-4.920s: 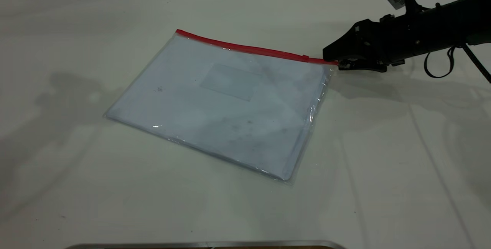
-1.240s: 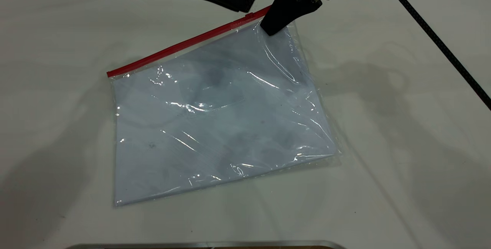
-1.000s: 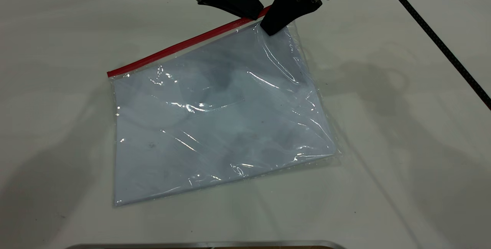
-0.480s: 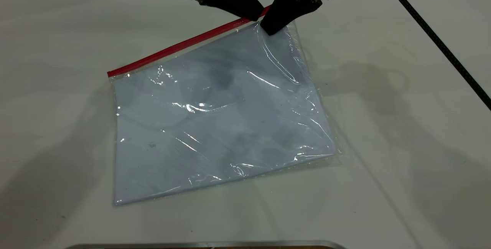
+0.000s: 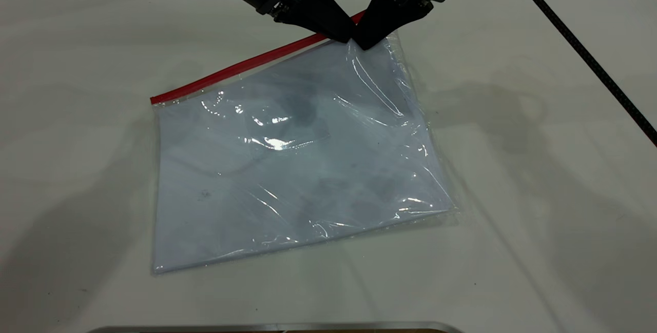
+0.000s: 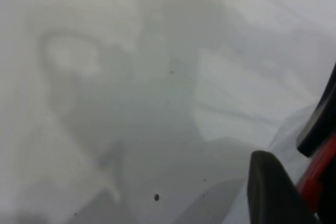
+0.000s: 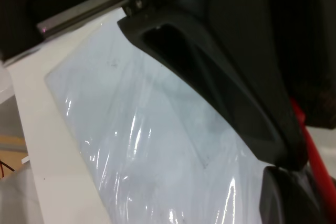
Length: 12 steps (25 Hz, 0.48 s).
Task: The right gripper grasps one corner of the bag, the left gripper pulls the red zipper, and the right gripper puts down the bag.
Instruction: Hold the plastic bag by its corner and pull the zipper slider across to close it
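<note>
The bag [image 5: 297, 169] is a clear pouch with white sheets; its near part lies on the white table. My right gripper [image 5: 365, 41] is shut on the corner of the bag at the far right end of the red zipper [image 5: 236, 66] and holds that corner raised. My left gripper [image 5: 343, 35] comes in from the far left, its tips against the right gripper's, closing on the red strip where the slider sat; the slider is hidden. In the left wrist view the red strip [image 6: 315, 174] sits beside a black finger [image 6: 270, 192]. The right wrist view shows the bag [image 7: 157, 156] and strip [image 7: 315, 156].
The white table [image 5: 539, 194] spreads around the bag on all sides. The right arm's braided black cable [image 5: 590, 61] runs across the far right. A metal edge [image 5: 277, 328] lies along the near side.
My left gripper has come in from the far left, lowered onto the red strip and is closing beside the right gripper. The bag has shifted and turned. The right gripper keeps the raised corner.
</note>
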{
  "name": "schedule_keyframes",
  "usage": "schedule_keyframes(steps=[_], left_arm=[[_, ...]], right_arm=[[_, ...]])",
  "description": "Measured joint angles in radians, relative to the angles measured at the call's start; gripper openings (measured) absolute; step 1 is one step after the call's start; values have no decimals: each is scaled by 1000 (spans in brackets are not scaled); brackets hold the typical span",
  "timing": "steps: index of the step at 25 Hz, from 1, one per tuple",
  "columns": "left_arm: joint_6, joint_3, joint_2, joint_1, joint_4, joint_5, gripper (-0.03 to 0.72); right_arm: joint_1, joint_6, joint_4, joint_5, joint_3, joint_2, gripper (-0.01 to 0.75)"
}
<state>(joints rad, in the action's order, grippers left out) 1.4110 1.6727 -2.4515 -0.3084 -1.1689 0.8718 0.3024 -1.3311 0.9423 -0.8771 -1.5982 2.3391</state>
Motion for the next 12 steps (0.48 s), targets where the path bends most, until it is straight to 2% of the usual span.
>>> schedule_keyframes(steps=[5, 12], left_arm=[[11, 3, 0, -3, -1, 1, 162], [36, 4, 17, -4, 16, -37, 148]], right_arm=[[-3, 0, 0, 2, 0, 0, 34], [-3, 0, 15, 18, -1, 0, 34]])
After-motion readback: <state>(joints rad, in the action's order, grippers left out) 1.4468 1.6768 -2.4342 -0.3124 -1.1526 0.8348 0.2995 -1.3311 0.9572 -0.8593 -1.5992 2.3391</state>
